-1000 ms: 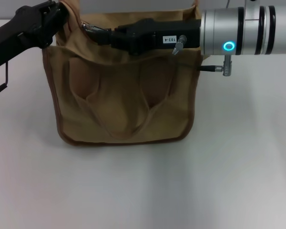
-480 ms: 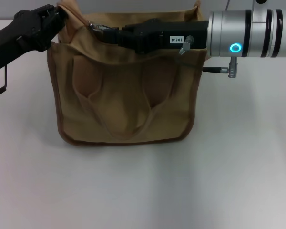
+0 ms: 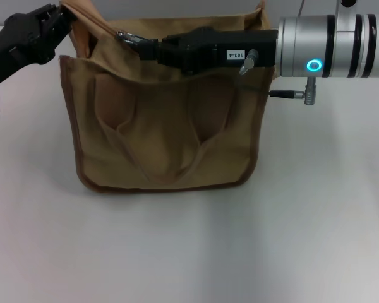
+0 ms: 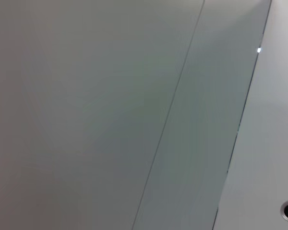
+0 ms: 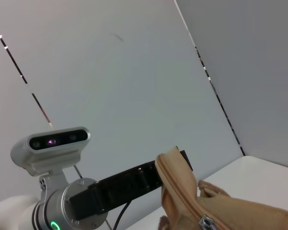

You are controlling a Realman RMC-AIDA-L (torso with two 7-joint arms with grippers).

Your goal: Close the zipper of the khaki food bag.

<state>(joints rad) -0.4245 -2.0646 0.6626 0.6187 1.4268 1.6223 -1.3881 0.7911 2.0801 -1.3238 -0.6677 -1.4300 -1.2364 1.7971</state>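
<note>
The khaki food bag (image 3: 164, 132) stands upright on the white table, its front with one looped handle facing me. My left gripper (image 3: 58, 16) is shut on the bag's top left corner and holds it pulled out to the left. My right gripper (image 3: 134, 43) reaches in from the right over the bag's top and is shut on the silver pull tab (image 3: 126, 36) of the zipper (image 3: 104, 26). In the right wrist view the bag corner (image 5: 175, 187), the zipper's silver slider (image 5: 206, 223) and the left gripper (image 5: 181, 159) behind the corner show. The left wrist view shows wall and, at the lower right edge, part of the right arm's camera.
The white table (image 3: 189, 252) spreads in front of and beside the bag. My right arm's silver forearm (image 3: 328, 44) lies across the bag's top right. A grey panelled wall (image 4: 134, 115) stands behind.
My left gripper has moved left and slightly down, stretching the bag's corner outward. My right arm has shifted to the right with the pull tab in it.
</note>
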